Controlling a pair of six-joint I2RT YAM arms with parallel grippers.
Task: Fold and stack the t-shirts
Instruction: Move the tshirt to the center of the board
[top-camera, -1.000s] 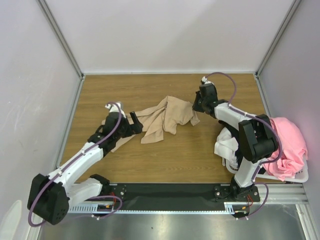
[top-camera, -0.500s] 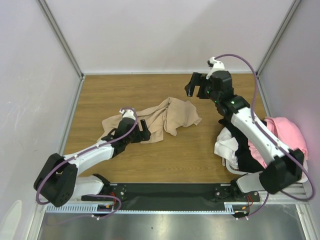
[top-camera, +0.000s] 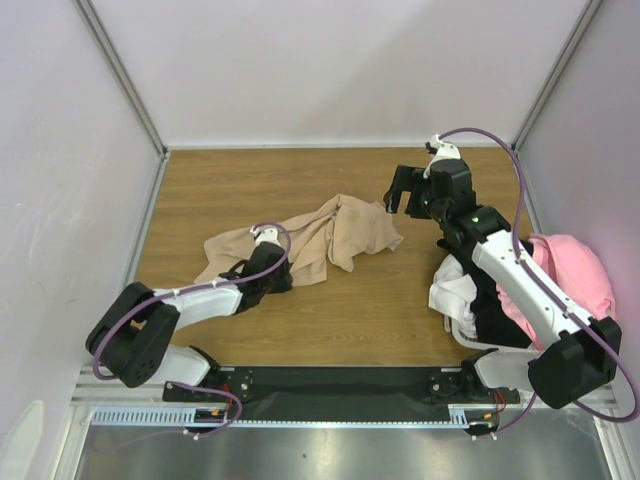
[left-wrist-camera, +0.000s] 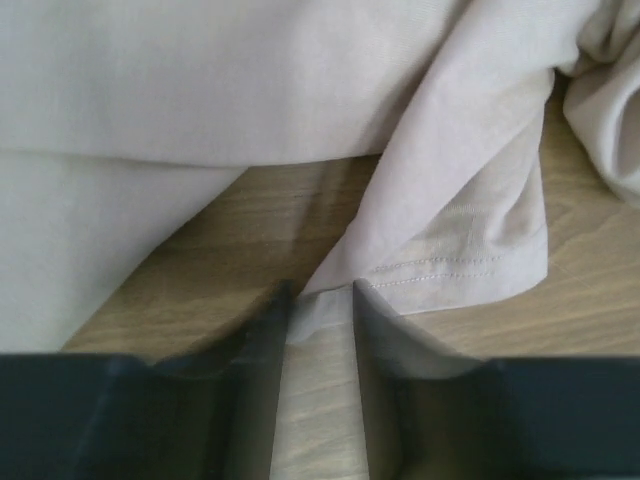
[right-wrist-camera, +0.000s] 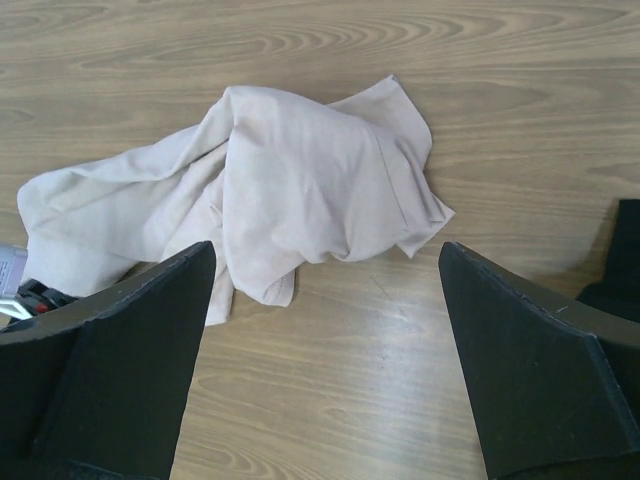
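tan t-shirt (top-camera: 335, 232): crumpled, mid desk (top-camera: 250, 180)
left end effector (left-wrist-camera: 320, 292): narrow, pinching the shirt's near hem edge, low on the desk
right end effector (top-camera: 402, 193): spread wide, holding nothing, above the desk just beyond the shirt's right end
pink t-shirt (top-camera: 575, 275): heaped at right edge

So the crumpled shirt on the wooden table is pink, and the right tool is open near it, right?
Not pink. The top external view shows the crumpled shirt on the table is beige; the right tool is open near it.
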